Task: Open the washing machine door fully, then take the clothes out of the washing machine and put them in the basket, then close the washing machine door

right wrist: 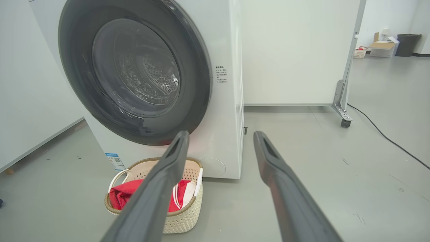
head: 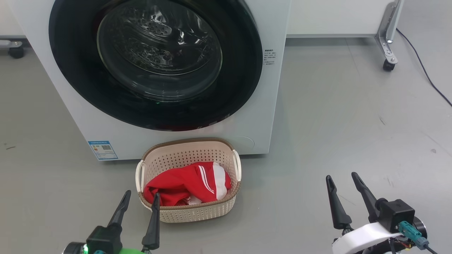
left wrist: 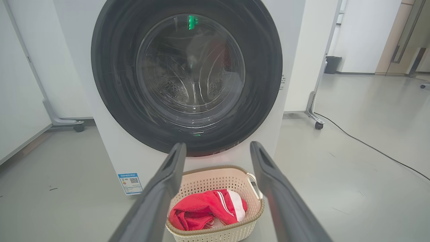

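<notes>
Your left fingers [head: 154,222] stand spread with nothing between them, well above the floor [head: 335,123], tips just short of the near wall of the basket [head: 197,211]. Your right fingers [head: 336,206] are likewise spread and empty, well apart from the basket on its right side. The clothes [head: 183,185] lie bunched inside the basket, red with a white-striped fold uppermost, heaped below the rim. Judgement: soft, light, limp stuff; it will sag and trail if lifted, so should you need it again, pinch deep into the raised fold near the stripes, not a loose edge. The basket is thin perforated plastic, light by the look of it, and likely to skid on the smooth floor if nudged; its two white side handles are the sound holds. It sits just in front of the washing machine [head: 272,106], below the washing machine door [head: 70,70]. The door lies flush against the front in all three views; through the glass you see perforated steel drum and no clear garment. Judgement: the door is stiff, hinged, its black rim glossy and probably slippery; no handle recess is discernible, so press flat on the rim, never the glass bowl. The task reads as essentially complete.
</notes>
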Robot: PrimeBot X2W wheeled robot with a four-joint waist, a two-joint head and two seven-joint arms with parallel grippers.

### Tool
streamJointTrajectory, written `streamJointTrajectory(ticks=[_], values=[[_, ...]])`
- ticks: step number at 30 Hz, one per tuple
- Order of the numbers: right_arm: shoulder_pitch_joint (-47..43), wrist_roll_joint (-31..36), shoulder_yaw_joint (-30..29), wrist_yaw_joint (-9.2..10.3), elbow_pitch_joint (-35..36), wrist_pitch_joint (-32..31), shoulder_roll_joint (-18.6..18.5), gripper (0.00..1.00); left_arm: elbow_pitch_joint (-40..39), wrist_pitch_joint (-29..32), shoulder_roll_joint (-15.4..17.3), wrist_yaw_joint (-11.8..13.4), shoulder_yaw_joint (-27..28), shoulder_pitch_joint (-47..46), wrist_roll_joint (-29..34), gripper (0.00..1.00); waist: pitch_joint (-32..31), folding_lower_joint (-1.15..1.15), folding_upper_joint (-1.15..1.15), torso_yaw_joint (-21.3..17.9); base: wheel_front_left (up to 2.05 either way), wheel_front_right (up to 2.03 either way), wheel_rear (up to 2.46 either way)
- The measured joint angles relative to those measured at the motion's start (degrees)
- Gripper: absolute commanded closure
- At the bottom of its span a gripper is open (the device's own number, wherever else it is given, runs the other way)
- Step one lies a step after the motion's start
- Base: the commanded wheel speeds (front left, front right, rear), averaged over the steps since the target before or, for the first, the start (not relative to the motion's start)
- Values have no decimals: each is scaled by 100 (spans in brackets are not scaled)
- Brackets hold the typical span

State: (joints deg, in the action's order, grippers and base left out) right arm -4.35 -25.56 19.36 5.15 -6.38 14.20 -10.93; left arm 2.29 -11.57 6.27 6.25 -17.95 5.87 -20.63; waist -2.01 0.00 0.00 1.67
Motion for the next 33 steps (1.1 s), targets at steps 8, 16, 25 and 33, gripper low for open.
streamJointTrajectory(ticks=[8,16,25,33], values=[[-94,-1,-8,3,68,-1,-35,0,-27,0,-11,0,-13,4,0,0,19,0,0,18,0,0,0],[-96,-1,-12,4,160,-2,-37,0,-51,42,-12,0,-20,5,0,0,35,0,0,31,0,0,0],[-113,0,-13,5,232,-10,-73,100,-77,42,-18,0,-27,5,0,100,47,0,0,32,0,0,0],[-271,-105,14,-23,15,-26,46,100,135,43,-40,-7,-87,141,-114,100,56,0,0,27,0,0,0]])
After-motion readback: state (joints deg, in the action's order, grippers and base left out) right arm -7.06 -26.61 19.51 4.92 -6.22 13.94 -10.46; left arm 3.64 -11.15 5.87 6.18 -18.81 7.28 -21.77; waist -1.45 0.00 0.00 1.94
